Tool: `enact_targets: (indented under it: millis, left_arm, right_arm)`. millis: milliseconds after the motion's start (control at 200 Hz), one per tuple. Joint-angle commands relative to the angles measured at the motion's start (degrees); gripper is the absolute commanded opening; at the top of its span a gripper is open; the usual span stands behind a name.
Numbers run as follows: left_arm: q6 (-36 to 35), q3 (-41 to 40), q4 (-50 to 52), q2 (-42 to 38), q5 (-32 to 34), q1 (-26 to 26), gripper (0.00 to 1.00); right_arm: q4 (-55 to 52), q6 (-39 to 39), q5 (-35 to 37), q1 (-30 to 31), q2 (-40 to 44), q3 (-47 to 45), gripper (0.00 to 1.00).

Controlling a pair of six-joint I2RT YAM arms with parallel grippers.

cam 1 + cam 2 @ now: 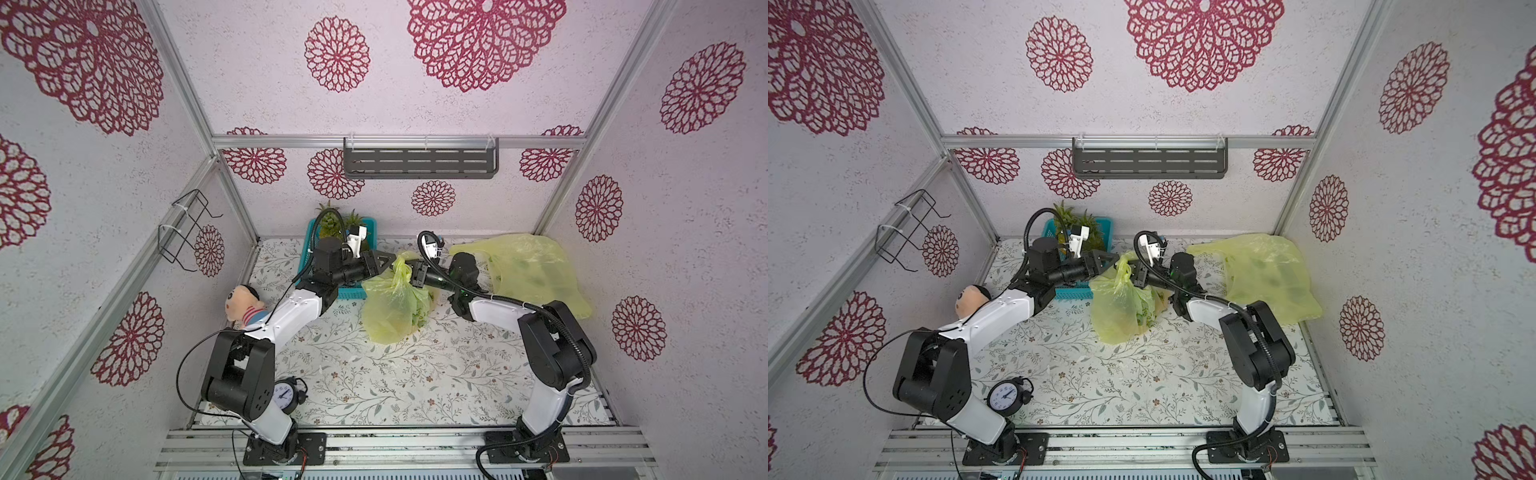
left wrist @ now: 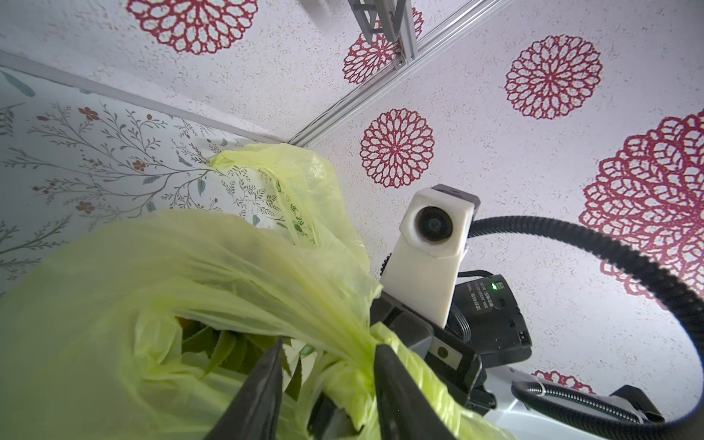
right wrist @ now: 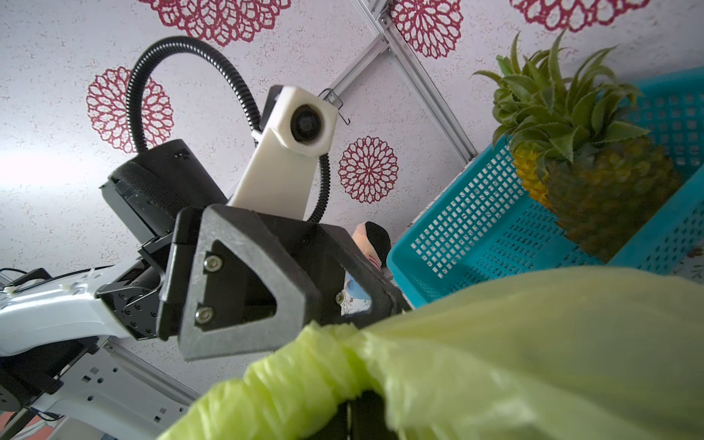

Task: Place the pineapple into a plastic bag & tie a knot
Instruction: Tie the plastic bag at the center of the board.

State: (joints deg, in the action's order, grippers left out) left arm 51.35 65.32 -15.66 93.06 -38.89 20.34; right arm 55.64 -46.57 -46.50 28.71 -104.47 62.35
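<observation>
Presently my right end effector [image 1: 417, 272] pinches the twisted neck of the plastic bag [image 1: 390, 309], pineapple [image 2: 224, 343] inside, just beside the blue basket [image 1: 353, 294], while my left end effector [image 2: 329, 346], half-open astride that neck, may close on too little film, so the knot could slip or tear.

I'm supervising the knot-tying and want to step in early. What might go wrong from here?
The left tool straddles the gathered neck of the bag with jaws apart; closing, it may pinch only some film and slip. The right tool is shut on that neck, so pulling apart could tear the thin plastic. The pineapple leaves sit just below the neck and might get caught in the knot.
</observation>
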Motion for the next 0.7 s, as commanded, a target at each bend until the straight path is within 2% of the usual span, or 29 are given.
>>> enact_targets:
  millis: [0,160,625,696]
  left_arm:
    - [0.59,1.3,-2.27,0.58,-0.44,0.4,0.36]
    - [0.68,1.35,-2.27,1.22,-1.97,0.83,0.25]
    - [1.91,0.17,-3.95,0.9,-4.08,1.82,0.25]
    - [1.82,-0.1,-3.85,0.83,-3.82,1.81,0.19]
  right_arm:
    - [1.65,1.14,-1.66,0.41,-0.08,2.1,0.0]
    - [1.66,0.96,-1.76,0.4,-0.29,2.46,0.0]
    - [1.91,0.26,-0.96,0.39,-0.72,3.47,0.0]
    - [2.51,-0.31,-1.04,0.39,-0.73,3.48,0.0]
